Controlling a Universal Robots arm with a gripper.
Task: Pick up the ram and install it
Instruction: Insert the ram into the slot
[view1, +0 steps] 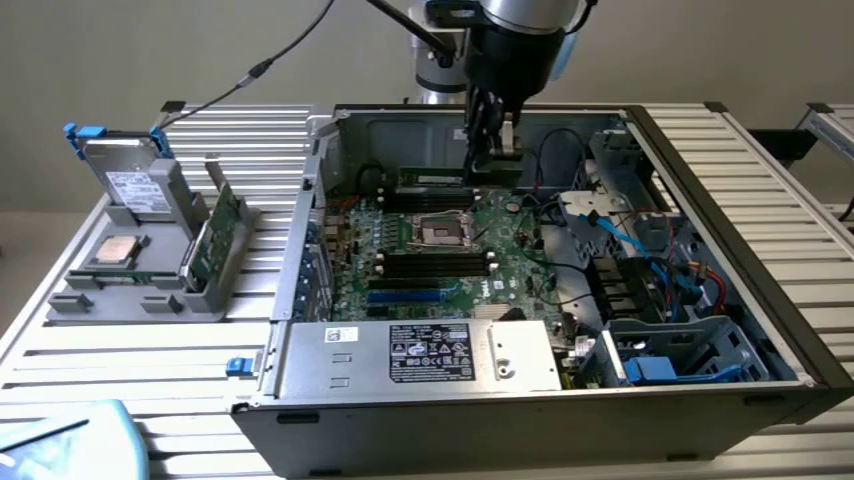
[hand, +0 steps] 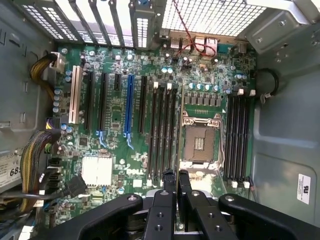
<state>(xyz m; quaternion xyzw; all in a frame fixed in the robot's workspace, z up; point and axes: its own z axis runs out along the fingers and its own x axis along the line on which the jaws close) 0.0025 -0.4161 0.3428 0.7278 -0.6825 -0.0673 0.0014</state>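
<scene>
My gripper (view1: 483, 165) hangs inside the open computer case, over the far end of the motherboard (view1: 514, 255). It is shut on the ram (view1: 430, 178), a slim dark-green stick held level and sticking out toward the exterior view's left. The stick sits just above a bank of black memory slots (view1: 427, 197) beside the processor socket (view1: 441, 231). In the wrist view the gripper (hand: 176, 175) has its fingers nearly together, with the stick edge-on between them. Below lie the socket (hand: 200, 142) and two banks of black slots (hand: 162, 130) (hand: 237, 135), which look empty.
The case walls (view1: 314, 200) ring the board. A power supply (view1: 414, 355) sits at the near side, with blue and red cables (view1: 667, 260) on the exterior view's right. Outside, a grey fixture (view1: 134, 290) holds a green bracketed card (view1: 214, 235), a processor chip (view1: 114, 250) and a drive (view1: 134, 185).
</scene>
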